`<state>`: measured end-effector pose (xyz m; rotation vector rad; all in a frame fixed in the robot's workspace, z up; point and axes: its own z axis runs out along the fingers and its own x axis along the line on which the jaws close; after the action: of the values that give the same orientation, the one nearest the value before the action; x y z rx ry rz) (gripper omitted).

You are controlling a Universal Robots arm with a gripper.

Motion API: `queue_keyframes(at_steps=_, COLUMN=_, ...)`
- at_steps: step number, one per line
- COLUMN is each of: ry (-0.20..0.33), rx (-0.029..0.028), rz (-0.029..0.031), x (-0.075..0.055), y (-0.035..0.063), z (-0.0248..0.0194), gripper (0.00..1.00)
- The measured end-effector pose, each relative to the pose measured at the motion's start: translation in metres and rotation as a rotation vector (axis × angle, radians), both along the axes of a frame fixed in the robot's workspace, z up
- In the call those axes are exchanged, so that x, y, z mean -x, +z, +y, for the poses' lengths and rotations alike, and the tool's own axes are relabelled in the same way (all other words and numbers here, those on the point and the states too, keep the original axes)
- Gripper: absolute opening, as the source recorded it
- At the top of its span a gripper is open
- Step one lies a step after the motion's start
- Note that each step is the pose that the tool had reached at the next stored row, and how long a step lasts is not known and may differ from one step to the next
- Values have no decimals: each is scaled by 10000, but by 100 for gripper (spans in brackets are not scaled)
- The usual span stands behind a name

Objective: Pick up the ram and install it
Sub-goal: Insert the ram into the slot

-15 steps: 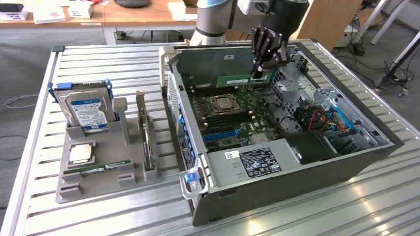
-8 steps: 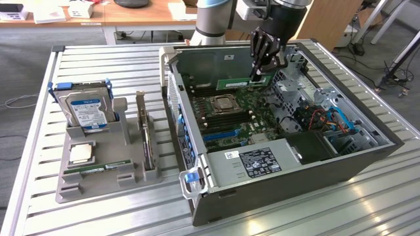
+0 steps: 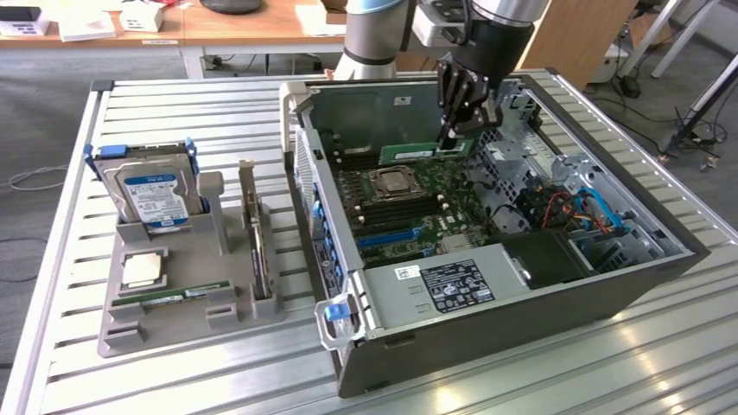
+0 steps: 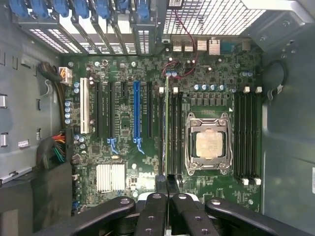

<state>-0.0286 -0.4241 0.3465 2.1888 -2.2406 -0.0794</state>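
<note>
Here, arm [image 3: 499, 35] vertical inside case [image 3: 519, 320], tool [image 3: 451, 143] pinching ram [image 3: 410, 153].

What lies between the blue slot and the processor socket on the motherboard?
In the wrist view: one black slot, then memory slots with the ram held above them.

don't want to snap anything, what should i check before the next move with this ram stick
1. Gripper shut on the ram: ok.
2. Ram running parallel to the memory slots beside the processor socket: ok.
3. Ram pressed fully into its slot: not yet.
4. White latch at the slot's end closed: cannot tell.
5. Gripper clear of the processor socket: ok.
</note>
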Motion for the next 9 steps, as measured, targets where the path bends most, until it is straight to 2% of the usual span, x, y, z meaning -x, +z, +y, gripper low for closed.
queue_keyframes(at_steps=9, ry=0, rx=0, rz=0, x=0, y=-120, z=0, gripper=12)
